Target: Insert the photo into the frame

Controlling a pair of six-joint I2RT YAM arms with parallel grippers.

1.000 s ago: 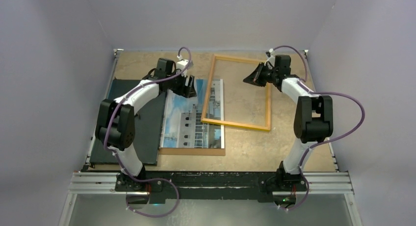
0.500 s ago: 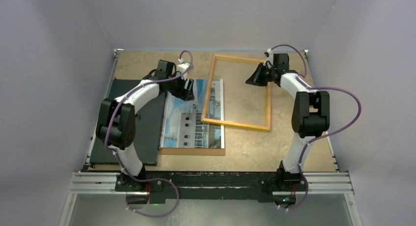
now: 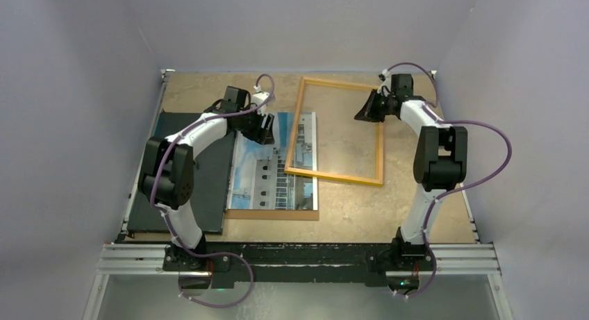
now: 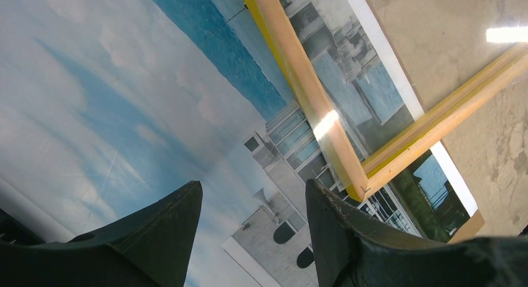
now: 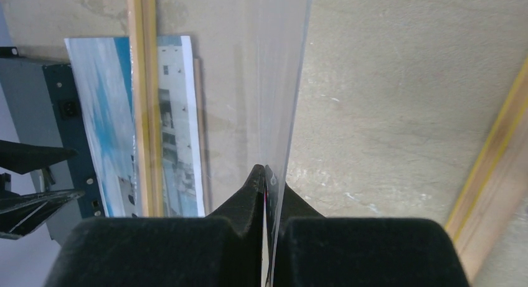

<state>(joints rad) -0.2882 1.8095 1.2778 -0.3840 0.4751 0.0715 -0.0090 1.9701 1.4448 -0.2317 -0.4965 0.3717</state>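
over the photo (image 3: 267,173) edge, the frame (image 3: 333,176)

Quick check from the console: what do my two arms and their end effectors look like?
The left arm and right arm match: white curved links, bulky black joint housings, a purple cable looping along each. The left end effector and right end effector are matte black, with two tapered fingers.

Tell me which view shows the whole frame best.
The top external view: all four sides of the frame show, one corner over the photo. The left wrist shows only that corner; the right wrist, parts of two sides.
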